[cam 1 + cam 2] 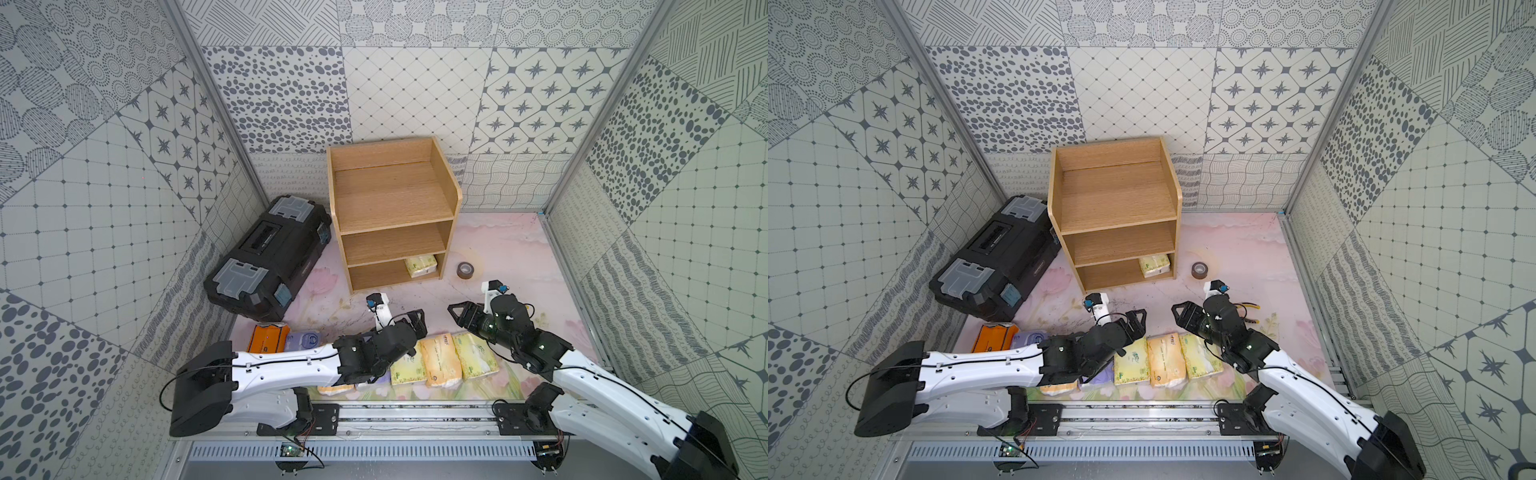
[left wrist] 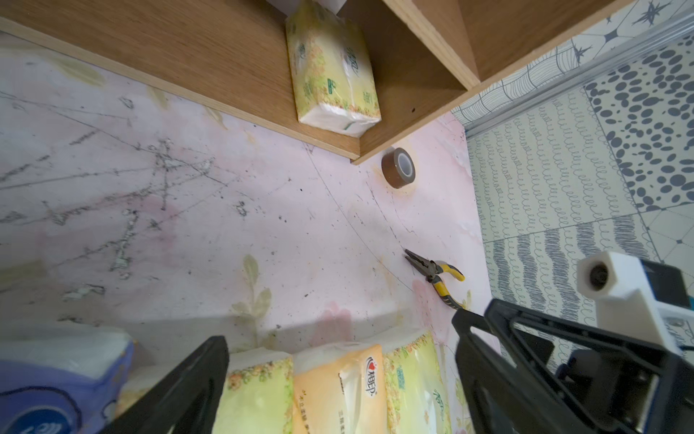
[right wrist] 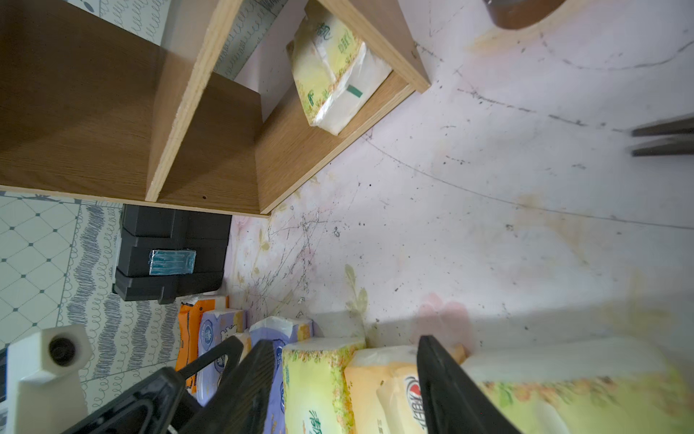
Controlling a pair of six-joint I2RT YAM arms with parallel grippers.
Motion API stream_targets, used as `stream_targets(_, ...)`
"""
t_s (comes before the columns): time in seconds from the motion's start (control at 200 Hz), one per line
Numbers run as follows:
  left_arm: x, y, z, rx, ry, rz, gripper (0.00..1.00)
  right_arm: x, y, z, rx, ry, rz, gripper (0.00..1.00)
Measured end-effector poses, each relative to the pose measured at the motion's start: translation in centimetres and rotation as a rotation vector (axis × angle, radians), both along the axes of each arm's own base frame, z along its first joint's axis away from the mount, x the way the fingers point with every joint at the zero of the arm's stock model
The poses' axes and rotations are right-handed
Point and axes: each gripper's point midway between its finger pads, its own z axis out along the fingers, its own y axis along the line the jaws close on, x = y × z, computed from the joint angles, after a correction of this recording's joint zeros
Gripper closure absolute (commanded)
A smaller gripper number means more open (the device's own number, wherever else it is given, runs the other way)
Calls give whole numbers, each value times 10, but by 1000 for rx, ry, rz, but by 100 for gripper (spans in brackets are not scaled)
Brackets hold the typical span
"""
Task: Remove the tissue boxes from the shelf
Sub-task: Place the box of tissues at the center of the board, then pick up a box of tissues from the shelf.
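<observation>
Matt light-wood shelf point(image 1: 390, 199); glossy plastic-wrapped tissue packs point(image 1: 440, 361)

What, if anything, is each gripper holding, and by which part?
Nothing. The left gripper and right gripper both stand open and empty; one pack lies untouched in the shelf.

Bare table point(image 1: 432, 299) is left in front of the shelf point(image 1: 390, 195), up to the row of tissue packs point(image 1: 440, 361). Left of the shelf, passage is blocked by a toolbox point(image 1: 270, 253); right of it, a tape roll point(image 1: 464, 270) and pliers point(image 2: 435, 274) are noted. The lowest tier's right end is taken by one pack point(image 1: 422, 266).
</observation>
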Motion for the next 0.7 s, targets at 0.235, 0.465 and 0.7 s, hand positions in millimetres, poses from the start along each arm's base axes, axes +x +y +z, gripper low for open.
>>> stream_targets(0.235,9,42,4,-36,-10,40,0,35,37,-34,51,35,-90,38)
stream_targets(0.465,11,66,-10,-51,13,69,1,80,60,-26,154,7,-233,47)
stream_targets(0.7,12,75,-15,-80,29,80,1,112,73,-36,249,19,-362,51)
